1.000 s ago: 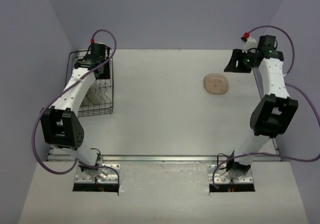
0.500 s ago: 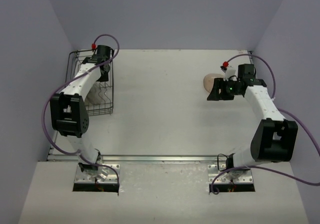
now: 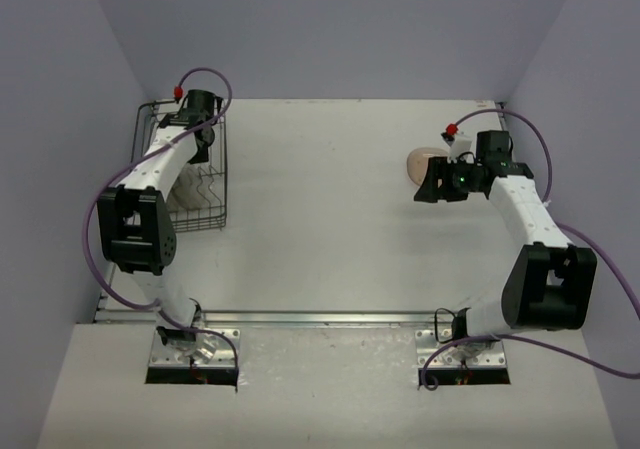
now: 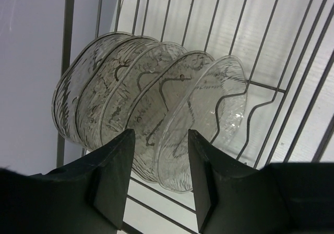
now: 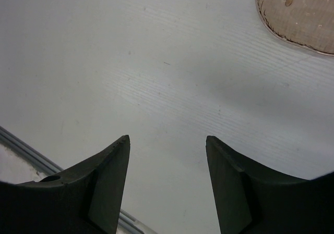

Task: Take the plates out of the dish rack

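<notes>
Okay, status. Over the last second my left arm tucks its elbow in and drives the left gripper (image 4: 159,135) further into the dish rack (image 3: 210,211), which sits at 10 o'clock on the table (image 3: 320,219). The jaws narrow during the move but are apart now, with nothing pinched yet.

In the left wrist view a row of clear plates (image 4: 151,103) stands on edge in the wire dividers, leaning toward 11 o'clock. The lower rims of the nearest two or three sit in the gap between my fingers. I can't tell whether either pad touches glass.

My right arm swings in from the far corner at 1 o'clock. The right gripper (image 5: 167,140) now hovers low over bare table, jaws apart and empty. The beige plate (image 5: 297,15) lies flat at 2 o'clock on the table, just off my right finger toward 1 o'clock. It is out of the rack, so I judge that one done.

What this means: the left side is lined up for the next pick and the clear row is not yet unloaded. My guess is the task is at an early stage.

Risk: the gap takes in more than one rim, so closing here could grab two plates or wedge them together. I'd want one rim only.
</notes>
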`<action>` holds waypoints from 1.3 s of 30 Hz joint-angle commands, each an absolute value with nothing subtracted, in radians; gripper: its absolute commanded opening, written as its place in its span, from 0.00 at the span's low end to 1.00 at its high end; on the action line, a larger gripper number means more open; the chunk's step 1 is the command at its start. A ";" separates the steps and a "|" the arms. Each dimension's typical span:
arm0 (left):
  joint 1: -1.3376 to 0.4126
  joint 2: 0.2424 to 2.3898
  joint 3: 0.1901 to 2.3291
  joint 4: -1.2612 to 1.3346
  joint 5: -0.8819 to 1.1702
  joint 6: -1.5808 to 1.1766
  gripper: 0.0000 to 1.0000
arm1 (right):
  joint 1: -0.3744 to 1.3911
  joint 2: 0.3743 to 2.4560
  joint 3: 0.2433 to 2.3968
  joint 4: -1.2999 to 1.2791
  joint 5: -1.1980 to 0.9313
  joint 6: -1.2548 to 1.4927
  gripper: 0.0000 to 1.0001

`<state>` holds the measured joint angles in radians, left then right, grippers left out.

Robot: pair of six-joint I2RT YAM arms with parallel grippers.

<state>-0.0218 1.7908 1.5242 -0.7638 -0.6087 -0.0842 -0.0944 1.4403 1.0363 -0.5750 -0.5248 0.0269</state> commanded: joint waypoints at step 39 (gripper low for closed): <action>-0.005 1.402 1.748 -0.803 0.011 0.108 0.00 | -0.054 1.381 1.161 -0.458 -0.734 0.259 0.61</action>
